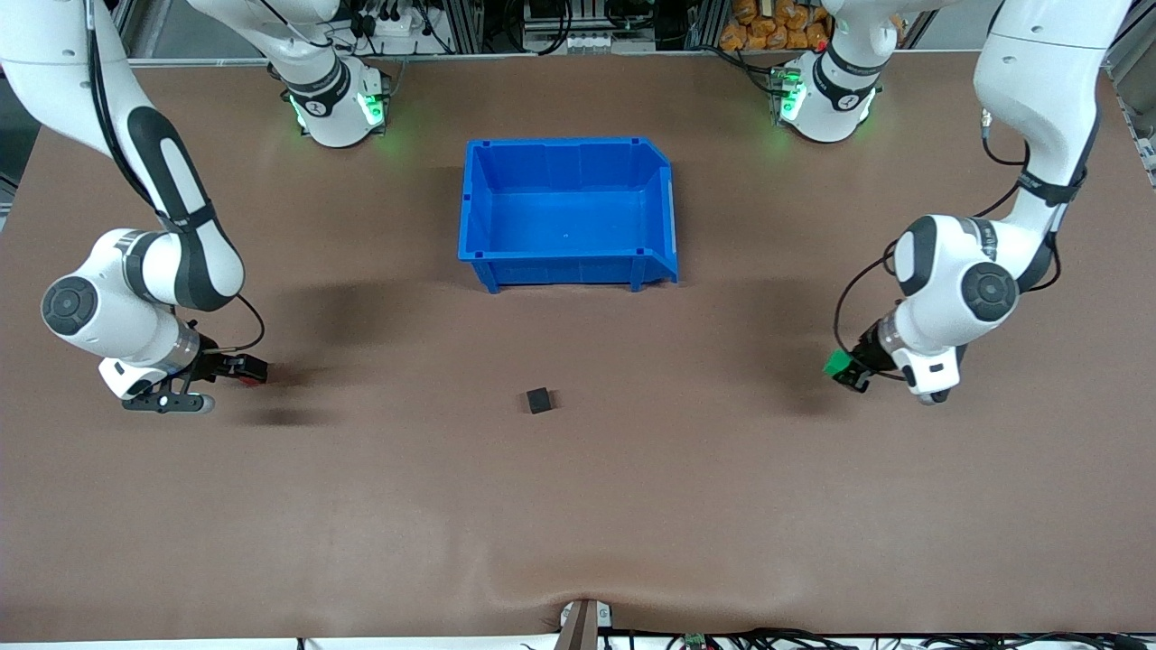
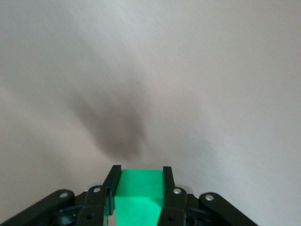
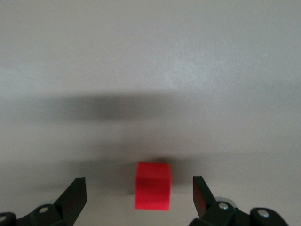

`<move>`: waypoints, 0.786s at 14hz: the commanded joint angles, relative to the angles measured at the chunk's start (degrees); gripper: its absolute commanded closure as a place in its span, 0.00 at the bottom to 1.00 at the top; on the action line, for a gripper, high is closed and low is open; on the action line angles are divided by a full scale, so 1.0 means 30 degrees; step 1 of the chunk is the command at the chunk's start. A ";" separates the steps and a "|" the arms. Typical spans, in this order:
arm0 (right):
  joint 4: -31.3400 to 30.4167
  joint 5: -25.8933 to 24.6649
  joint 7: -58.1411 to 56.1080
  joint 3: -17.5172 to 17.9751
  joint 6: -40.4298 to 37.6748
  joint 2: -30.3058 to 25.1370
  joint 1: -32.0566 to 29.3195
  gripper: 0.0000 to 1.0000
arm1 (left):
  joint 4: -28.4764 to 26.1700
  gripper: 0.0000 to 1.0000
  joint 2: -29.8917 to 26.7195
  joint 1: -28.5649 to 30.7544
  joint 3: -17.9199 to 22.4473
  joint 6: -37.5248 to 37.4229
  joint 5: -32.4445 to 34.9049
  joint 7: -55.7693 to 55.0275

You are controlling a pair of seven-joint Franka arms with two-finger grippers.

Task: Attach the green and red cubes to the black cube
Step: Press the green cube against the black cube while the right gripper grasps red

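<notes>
The black cube (image 1: 539, 400) sits alone near the middle of the brown table (image 1: 578, 524), nearer the front camera than the blue bin (image 1: 567, 212), with bare cloth all round it and wide open room toward each arm's end. The bin stands well apart from the cube, its open top showing only its blue floor.

At the left arm's end of the table, the left gripper (image 1: 847, 368) is low, pointing almost straight down, and its fingers (image 2: 168, 188) are closed on the green cube (image 2: 139, 195) — the cube fills the gap between them in the left wrist view. The arm is bent sharply at the elbow, the wrist tilted down.

At the right arm's end, the right gripper (image 1: 237, 370) is also low with its fingers (image 3: 75, 195) spread wide. The red cube (image 3: 152, 185) lies between them, touching neither — whether it rests on the table cannot be told for sure. That arm folds down from its base, the forearm reaching toward the front camera.
</notes>
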 commanded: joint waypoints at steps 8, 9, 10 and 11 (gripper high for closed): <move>-0.0274 -0.0142 -0.0032 0.0263 0.0029 0.1096 -0.0655 0.00 | 1.0106 0.97 0.4407 -0.5620 -0.0145 -0.4890 -0.3565 -1.1780; -0.0334 -0.0142 -0.0032 0.0263 0.0029 0.1067 -0.0627 0.00 | 1.1367 0.97 0.5140 -0.6526 -0.0116 -0.4890 -0.3658 -1.3306; -0.0363 -0.0142 -0.0032 0.0263 0.0029 0.1038 -0.0655 0.00 | 1.2598 0.97 0.5873 -0.7318 0.0029 -0.4890 -0.3630 -1.4482; -0.0334 -0.0142 -0.0061 0.0263 0.0029 0.1066 -0.0656 0.32 | 1.3712 0.97 0.6518 -0.7848 0.0088 -0.4890 -0.3659 -1.5421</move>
